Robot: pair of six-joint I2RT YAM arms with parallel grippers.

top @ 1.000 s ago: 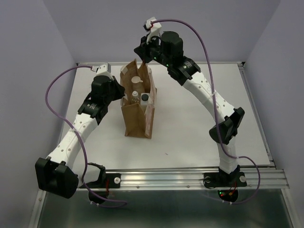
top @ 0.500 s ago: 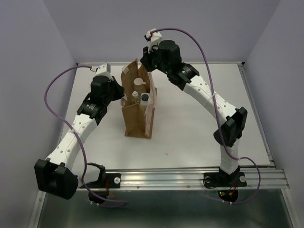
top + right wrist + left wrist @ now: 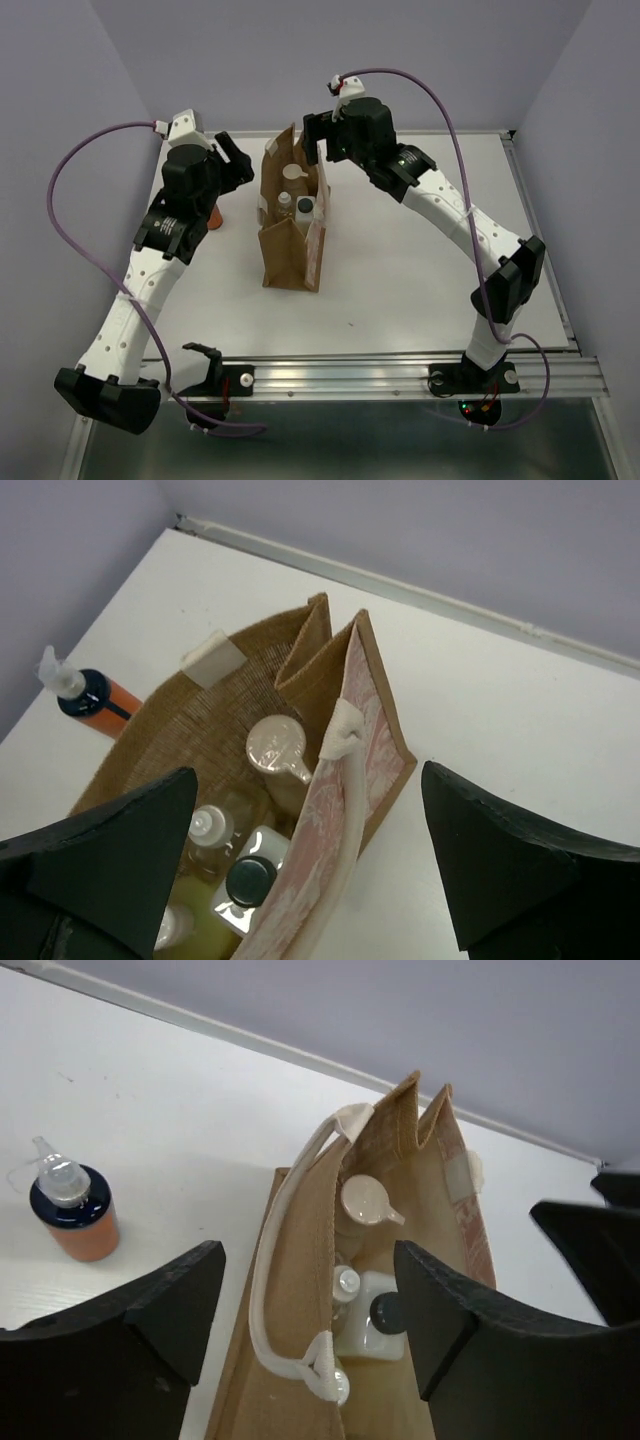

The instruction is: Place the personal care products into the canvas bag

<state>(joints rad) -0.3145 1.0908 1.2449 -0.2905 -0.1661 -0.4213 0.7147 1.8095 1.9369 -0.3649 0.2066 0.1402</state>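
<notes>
The canvas bag [image 3: 291, 245] stands upright mid-table, mouth open, white handles hanging loose [image 3: 272, 1280] [image 3: 343, 820]. Inside stand the personal care products: a beige-peach bottle with a white pump top [image 3: 274, 745] [image 3: 364, 1200], an amber one with a white cap [image 3: 206, 826] [image 3: 346, 1281], a clear squarish one with a black cap [image 3: 248, 880] [image 3: 386, 1310], and a pale yellow-green one [image 3: 200, 935]. My left gripper [image 3: 240, 166] [image 3: 310, 1260] hangs open above the bag's left side, holding nothing. Over the bag's far end my right gripper [image 3: 315, 138] [image 3: 308, 778] is open and empty.
An orange bottle with a dark blue collar and clear pump [image 3: 217, 213] [image 3: 72, 1217] [image 3: 92, 693] stands on the white table [image 3: 420, 260] left of the bag. A raised rail [image 3: 400, 132] runs along the table's far edge, with purple walls beyond.
Both grippers have gone from shut to open. The left arm has drawn up and back to the left, away from the bag's side. The right wrist has shifted right.
</notes>
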